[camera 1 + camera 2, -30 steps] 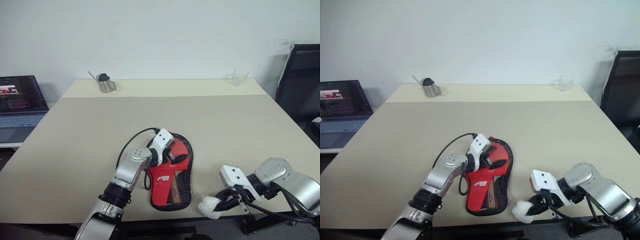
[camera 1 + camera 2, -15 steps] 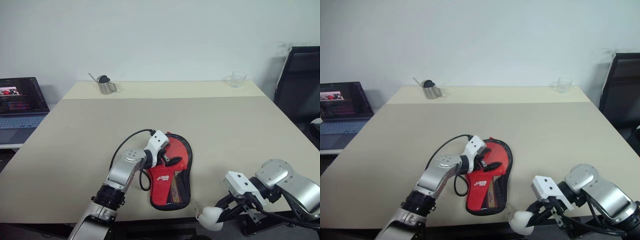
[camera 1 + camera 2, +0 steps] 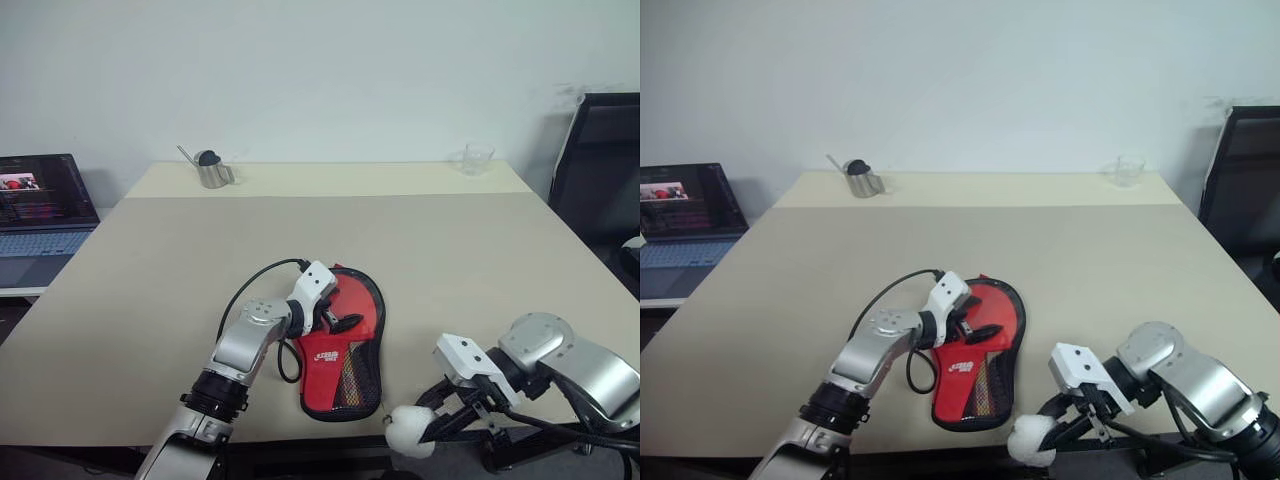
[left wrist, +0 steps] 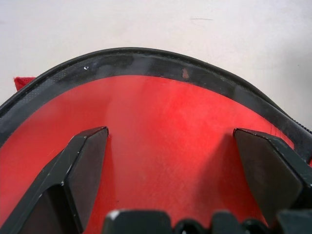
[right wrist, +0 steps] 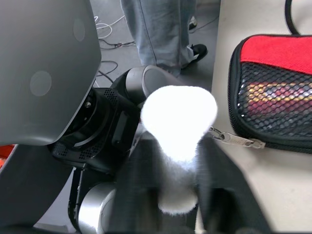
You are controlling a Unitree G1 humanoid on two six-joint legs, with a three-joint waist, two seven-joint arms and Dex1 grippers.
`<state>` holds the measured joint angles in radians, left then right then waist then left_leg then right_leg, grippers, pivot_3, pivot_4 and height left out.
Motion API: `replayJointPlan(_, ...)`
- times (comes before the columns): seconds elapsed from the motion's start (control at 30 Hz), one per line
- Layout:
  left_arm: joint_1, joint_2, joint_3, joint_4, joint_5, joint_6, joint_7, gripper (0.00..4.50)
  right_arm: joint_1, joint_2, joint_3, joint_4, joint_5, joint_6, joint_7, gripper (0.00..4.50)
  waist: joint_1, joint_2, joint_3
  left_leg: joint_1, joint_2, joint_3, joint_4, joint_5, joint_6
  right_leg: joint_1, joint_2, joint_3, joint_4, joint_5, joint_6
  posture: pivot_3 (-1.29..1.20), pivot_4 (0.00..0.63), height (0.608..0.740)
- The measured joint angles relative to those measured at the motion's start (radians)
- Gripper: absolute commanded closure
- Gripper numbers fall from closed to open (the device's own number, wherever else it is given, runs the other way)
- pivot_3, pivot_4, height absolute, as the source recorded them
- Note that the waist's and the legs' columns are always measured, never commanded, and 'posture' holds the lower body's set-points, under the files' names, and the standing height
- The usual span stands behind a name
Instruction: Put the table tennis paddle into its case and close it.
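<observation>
While my left jaws (image 3: 338,318) hang wide open over the case (image 3: 345,350), I can't make out the paddle's handle: a red face (image 4: 165,126) ringed by black edging sits under those fingers (image 4: 80,168), the rest covered. The case lies flat near the counter (image 3: 480,260) front edge, mesh pocket toward me, something striped blurred behind the mesh. White lettering on it is too small to read. My right jaws (image 3: 425,428) grip the white ball (image 5: 178,119) off the counter's front edge, its zip pull (image 5: 234,140) trailing beside the case.
</observation>
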<state>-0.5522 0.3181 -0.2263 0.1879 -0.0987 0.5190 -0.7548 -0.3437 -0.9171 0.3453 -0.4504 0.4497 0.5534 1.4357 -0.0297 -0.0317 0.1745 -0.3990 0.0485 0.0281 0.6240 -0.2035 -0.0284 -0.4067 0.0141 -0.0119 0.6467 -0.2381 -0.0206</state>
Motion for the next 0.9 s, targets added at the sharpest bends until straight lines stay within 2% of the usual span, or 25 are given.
replayJointPlan(0.27,-0.001,-0.001,0.002,0.003,-0.001,-0.002,0.002,0.0,0.003,0.0,0.01,0.042,-0.03,-0.026,0.008,0.03,0.0,0.0,0.0,0.0,0.0,0.0,0.0,0.0,0.0,0.0,0.0,0.0,0.0,0.0,0.0,0.0,0.15,0.74)
replayJointPlan(0.43,-0.004,-0.002,0.017,0.002,-0.012,-0.003,-0.005,0.0,-0.08,0.007,-0.006,0.09,-0.043,-0.027,-0.003,0.03,-0.001,0.0,0.0,0.0,0.0,0.0,0.001,0.0,0.0,0.0,0.0,0.0,0.001,-0.001,-0.001,0.0,0.15,0.74)
replayJointPlan(0.57,0.006,0.034,0.034,-0.03,-0.04,0.015,-0.037,0.0,-0.199,0.059,-0.068,0.199,-0.041,-0.021,-0.059,0.03,-0.003,-0.002,0.002,-0.001,0.0,0.0,0.0,0.0,0.0,-0.001,0.0,0.0,0.001,0.001,0.001,0.0,0.15,0.74)
replayJointPlan(0.77,0.033,0.207,0.161,-0.162,-0.152,0.086,-0.131,0.0,-0.386,0.112,-0.143,0.545,-0.117,-0.111,-0.131,0.03,0.001,-0.004,0.005,-0.007,0.001,0.002,-0.002,0.0,0.0,-0.008,0.0,0.0,0.001,0.0,0.002,0.0,0.15,0.74)
replayJointPlan(0.9,0.051,0.393,0.351,-0.252,-0.287,0.131,-0.23,0.0,-0.464,0.121,-0.128,0.787,-0.208,-0.262,-0.104,0.03,0.001,-0.004,0.005,-0.019,0.001,0.003,0.0,0.0,0.0,-0.019,0.0,0.001,0.003,0.0,0.002,0.0,0.15,0.74)
